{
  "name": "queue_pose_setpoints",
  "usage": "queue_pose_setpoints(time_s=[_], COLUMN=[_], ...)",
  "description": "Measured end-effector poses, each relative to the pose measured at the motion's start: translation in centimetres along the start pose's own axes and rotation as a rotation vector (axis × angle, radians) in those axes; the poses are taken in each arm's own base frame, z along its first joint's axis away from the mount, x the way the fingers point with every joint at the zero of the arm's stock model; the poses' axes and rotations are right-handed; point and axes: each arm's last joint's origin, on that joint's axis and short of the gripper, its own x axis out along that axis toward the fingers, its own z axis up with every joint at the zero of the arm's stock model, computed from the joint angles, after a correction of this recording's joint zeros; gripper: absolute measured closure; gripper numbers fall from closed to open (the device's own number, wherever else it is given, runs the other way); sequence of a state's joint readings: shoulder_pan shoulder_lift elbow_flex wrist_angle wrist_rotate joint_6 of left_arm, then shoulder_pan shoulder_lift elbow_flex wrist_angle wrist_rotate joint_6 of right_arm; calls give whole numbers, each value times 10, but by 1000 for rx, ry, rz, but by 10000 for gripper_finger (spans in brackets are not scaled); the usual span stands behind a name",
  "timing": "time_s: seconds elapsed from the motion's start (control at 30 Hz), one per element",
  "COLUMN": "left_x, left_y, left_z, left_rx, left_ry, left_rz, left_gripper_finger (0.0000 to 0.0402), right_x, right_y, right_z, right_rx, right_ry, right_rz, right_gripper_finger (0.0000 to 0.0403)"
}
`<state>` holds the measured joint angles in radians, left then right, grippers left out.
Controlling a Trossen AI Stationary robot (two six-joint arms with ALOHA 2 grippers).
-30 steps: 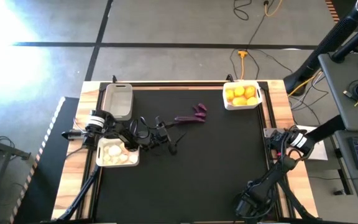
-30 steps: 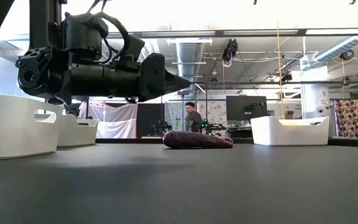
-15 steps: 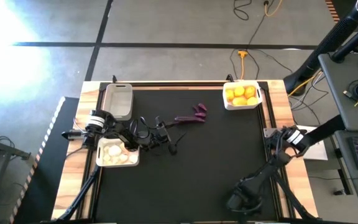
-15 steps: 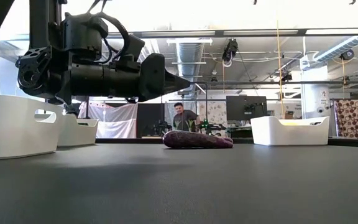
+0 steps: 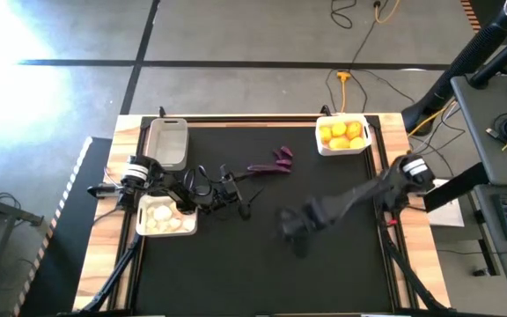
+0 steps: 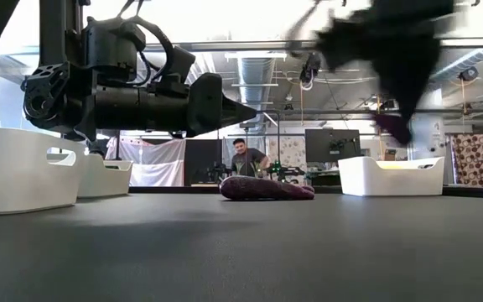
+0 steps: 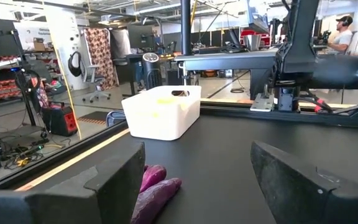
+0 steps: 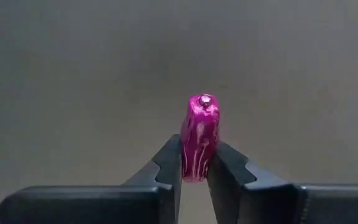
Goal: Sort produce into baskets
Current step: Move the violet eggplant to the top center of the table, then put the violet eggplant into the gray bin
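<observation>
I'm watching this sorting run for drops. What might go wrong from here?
1. The right end effector pinches the magenta-purple eggplant-like piece only at its lower end, mid-swing; it may slip out.
2. The left end effector waits open, near the purple pieces on the black mat, between the right arm and the empty greyish translucent bin; the arms may collide.
</observation>
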<state>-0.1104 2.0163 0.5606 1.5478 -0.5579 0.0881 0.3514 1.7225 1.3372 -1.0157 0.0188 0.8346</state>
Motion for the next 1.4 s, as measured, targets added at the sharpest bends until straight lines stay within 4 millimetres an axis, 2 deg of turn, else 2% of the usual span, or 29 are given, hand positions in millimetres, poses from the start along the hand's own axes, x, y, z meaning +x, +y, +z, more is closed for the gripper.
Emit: queue_pose_setpoints(time_s=[0.1, 0.2, 0.4, 0.53, 0.67, 0.8, 0.93, 1.27, 1.4], left_x=[0, 0, 0, -1, -1, -1, -1, -1, -1], left_y=[0, 0, 0, 1, 1, 1, 1, 1, 1], left_z=[0, 0, 0, -1, -2, -2, -2, -2, -2], left_rx=[6, 9, 10, 11, 29, 38, 40, 41, 44], left_ry=[1, 2, 3, 5, 10, 13, 15, 17, 17], left_rz=[0, 0, 1, 1, 8, 9, 9, 10, 10], left_gripper_finger=[125, 125, 125, 125, 125, 125, 125, 125, 125], right_x=[-11, -11, 7, 13, 25, 42, 55, 52, 38], right_y=[-27, -60, -125, -156, -181, -192, -193, -191, -188], right_z=[31, 57, 105, 131, 145, 148, 151, 159, 163], right_rx=[-22, 16, 146, 165, 206, 202, 200, 206, 189], right_ry=[-164, -207, -308, -412, -421, -361, -342, -419, -400], right_rz=[-115, -198, -210, -216, -237, -229, -232, -205, -152], right_gripper_finger=[351, 351, 351, 351, 350, 338, 314, 267, 260])
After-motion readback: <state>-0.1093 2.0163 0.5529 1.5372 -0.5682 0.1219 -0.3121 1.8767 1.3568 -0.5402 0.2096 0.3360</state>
